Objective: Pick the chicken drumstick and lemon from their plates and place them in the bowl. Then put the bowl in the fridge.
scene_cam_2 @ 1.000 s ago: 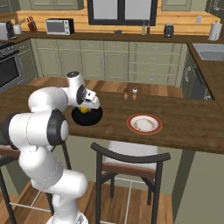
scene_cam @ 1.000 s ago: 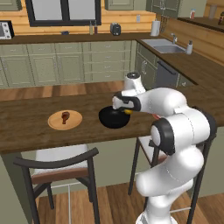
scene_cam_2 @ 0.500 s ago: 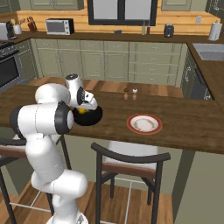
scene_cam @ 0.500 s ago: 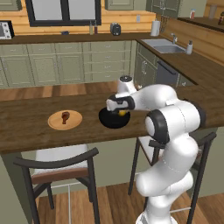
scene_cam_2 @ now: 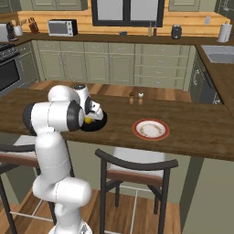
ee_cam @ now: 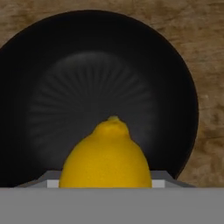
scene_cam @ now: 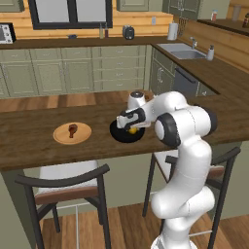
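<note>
While over bowl (ee_cam: 175, 78) (lemon (ee_cam: 106, 157) gripped): arm bent.

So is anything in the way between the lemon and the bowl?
Nothing visible is. The lemon hangs right over the bowl, and the bowl's dark inside below it looks empty. The chicken drumstick sits on its wooden plate, off to the side.

Wooden island counter (scene_cam: 29, 141), dark brown. Two small shakers (scene_cam_2: 135, 97) stand close together toward its far edge. Two stools with curved dark backs sit at the near side (scene_cam: 63, 187) (scene_cam_2: 137, 169). On the far counter: microwave (scene_cam_2: 62, 27), paper towel roll (scene_cam_2: 223, 32), dark canister (scene_cam: 128, 32), two bottles (scene_cam_2: 151, 30). Sink (scene_cam: 186, 50) at right. Green cabinets (scene_cam: 78, 73) below.
</note>
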Controlling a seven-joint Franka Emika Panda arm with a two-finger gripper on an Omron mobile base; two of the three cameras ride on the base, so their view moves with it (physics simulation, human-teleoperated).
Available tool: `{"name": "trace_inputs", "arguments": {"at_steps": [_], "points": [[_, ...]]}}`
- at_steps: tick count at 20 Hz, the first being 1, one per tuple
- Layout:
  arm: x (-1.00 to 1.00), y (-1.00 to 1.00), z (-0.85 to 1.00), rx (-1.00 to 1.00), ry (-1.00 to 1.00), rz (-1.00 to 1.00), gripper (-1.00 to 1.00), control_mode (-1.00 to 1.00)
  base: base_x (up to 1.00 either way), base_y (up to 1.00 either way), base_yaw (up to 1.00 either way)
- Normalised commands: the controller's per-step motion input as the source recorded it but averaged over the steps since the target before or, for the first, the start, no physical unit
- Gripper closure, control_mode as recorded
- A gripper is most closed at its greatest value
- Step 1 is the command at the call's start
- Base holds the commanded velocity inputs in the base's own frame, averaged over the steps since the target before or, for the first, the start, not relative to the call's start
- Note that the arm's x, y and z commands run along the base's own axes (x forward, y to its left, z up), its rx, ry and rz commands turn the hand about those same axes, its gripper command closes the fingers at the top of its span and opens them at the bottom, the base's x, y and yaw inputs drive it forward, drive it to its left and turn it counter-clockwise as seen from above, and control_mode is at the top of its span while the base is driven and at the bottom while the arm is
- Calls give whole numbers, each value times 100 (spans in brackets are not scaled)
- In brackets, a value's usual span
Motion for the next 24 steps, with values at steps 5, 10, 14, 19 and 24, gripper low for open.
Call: {"name": "trace_inputs", "arguments": {"at_steps": [5,10,14,19,24], "points": [[11,0,0,0,3,0,-100,-100,0,0,0],[2,0,0,0,0,0,-100,-100,0,0,0],[-22,0,10,0,-6,0,-100,-100,0,0,0],[-61,1,38,3,-4,0,-100,-100,0,0,0],[-86,-27,35,1,3,0,-100,-100,0,0,0]]}}
